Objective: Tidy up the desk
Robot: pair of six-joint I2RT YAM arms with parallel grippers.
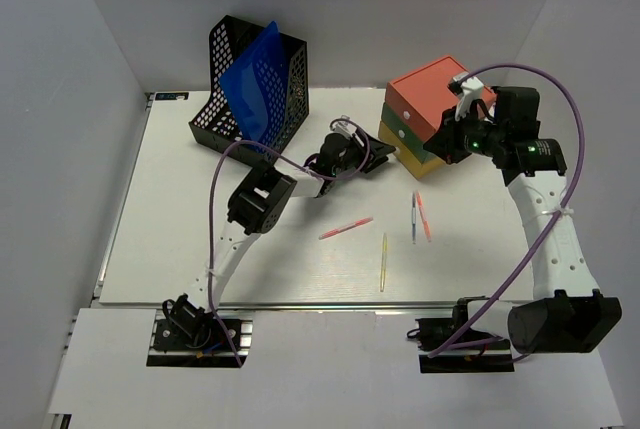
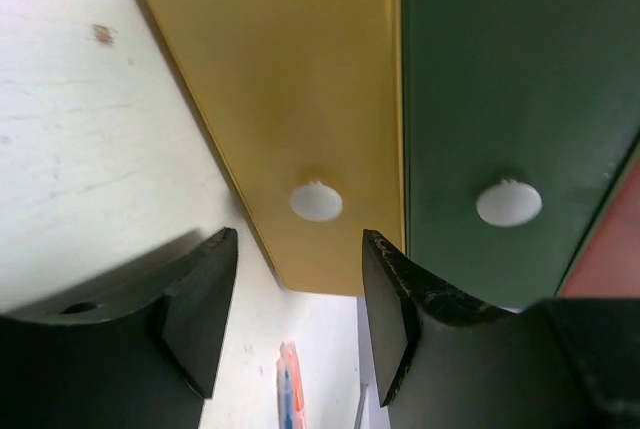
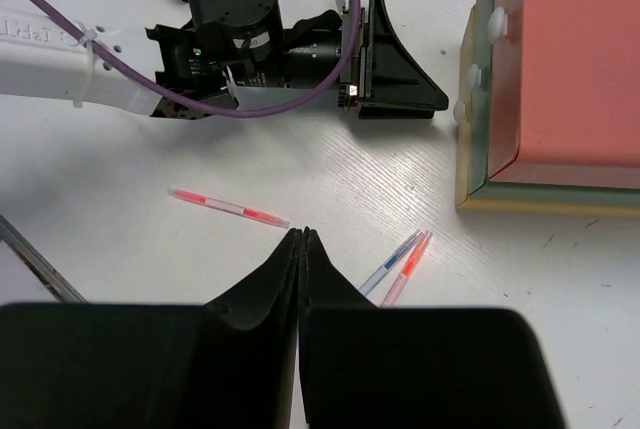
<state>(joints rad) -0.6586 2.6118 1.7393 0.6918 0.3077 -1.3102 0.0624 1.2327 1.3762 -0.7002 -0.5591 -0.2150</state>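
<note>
Your left end effector (image 2: 297, 249) stands wide at the yellow drawer (image 2: 280, 99), far edge of the counter (image 1: 180, 249); right end effector (image 3: 302, 241) closed, empty.

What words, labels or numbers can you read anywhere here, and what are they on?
Nothing can be read for certain.
Left arm: dark lettering on its white link in the right wrist view, cut off by the picture's edge and too blurred to read.
Drawers, pens, rack: no print shows.
</note>
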